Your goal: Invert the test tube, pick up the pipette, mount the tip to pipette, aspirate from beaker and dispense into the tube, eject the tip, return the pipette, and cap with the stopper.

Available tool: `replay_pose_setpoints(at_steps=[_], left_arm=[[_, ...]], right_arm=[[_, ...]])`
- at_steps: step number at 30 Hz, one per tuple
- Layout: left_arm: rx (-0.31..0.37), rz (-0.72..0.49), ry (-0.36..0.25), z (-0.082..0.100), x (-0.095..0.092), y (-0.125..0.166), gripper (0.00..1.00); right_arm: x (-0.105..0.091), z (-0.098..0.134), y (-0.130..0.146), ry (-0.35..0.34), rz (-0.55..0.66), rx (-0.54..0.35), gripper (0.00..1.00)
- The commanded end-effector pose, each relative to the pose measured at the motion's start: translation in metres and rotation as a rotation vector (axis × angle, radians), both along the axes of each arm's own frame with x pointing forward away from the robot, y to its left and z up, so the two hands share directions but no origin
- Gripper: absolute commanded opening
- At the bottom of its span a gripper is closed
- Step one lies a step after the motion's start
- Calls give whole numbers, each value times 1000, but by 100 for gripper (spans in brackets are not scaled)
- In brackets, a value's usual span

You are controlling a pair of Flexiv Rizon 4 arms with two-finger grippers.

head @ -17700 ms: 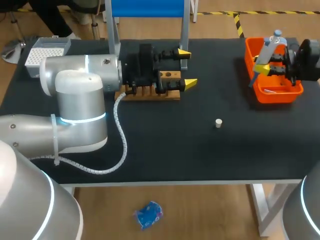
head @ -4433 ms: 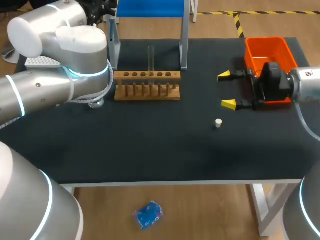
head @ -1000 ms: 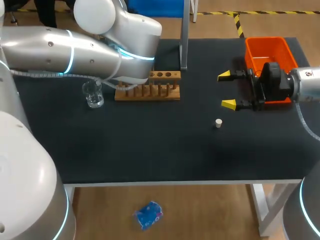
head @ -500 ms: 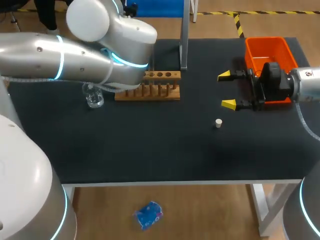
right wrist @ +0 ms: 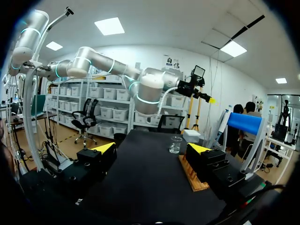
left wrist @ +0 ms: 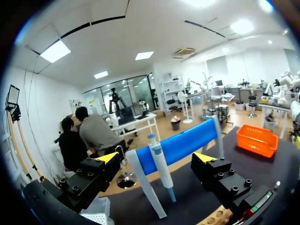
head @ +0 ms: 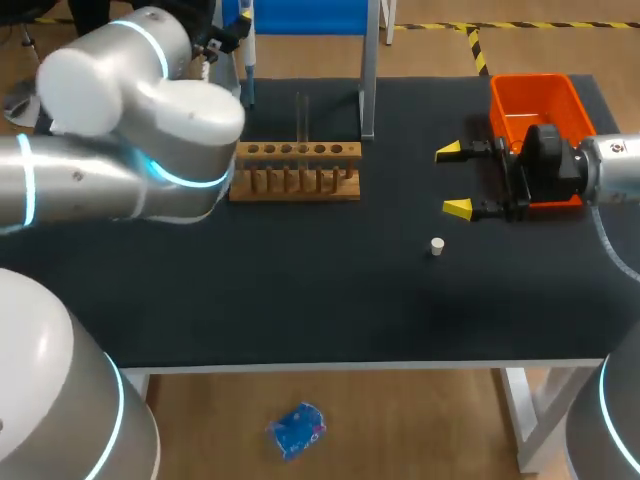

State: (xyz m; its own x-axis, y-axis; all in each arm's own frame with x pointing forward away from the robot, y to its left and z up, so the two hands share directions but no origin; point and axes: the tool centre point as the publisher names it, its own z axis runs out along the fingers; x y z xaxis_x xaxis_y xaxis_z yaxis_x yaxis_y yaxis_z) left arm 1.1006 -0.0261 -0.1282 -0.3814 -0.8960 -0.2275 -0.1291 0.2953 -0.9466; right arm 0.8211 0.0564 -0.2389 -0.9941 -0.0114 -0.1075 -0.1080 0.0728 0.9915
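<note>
Pipette (head: 248,62) hangs upright on the blue-topped stand (head: 295,15) at the far edge of the worktop (head: 330,290) in the head view, with the left arm (head: 140,150) raised just beside it. A test tube (head: 301,115) stands upright in the wooden rack (head: 295,172). The right pincer (head: 454,180) is wide open and empty, just beside the orange bin (head: 535,105). The white stopper (head: 437,245) lies near it on the worktop.

In the left wrist view, the left pincer (left wrist: 157,157) is spread wide and holds nothing. The pipette hangs ahead of it, in line with the gap, touching neither finger.

In the right wrist view, the right pincer gapes empty over the worktop. The beaker (right wrist: 176,144) stands ahead of it, past the rack's end.
</note>
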Motion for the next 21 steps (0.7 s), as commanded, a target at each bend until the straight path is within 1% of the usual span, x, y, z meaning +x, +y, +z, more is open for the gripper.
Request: replay_pose_setpoints(at_steps=[1, 2, 3, 4, 21], left_arm=[[-76, -410, 41, 12, -49, 12, 100], [-84, -463, 52, 14, -56, 11, 100], [-82, -547, 76, 16, -66, 9, 100], [-63, -577, 87, 17, -72, 8, 100], [-63, -577, 87, 17, -72, 8, 100]], right_arm=[[0, 0, -1, 0, 0, 0, 100], [0, 0, -1, 0, 0, 0, 100], [0, 0, -1, 0, 0, 0, 100], [0, 0, -1, 0, 0, 0, 100], [0, 0, -1, 0, 0, 0, 100]])
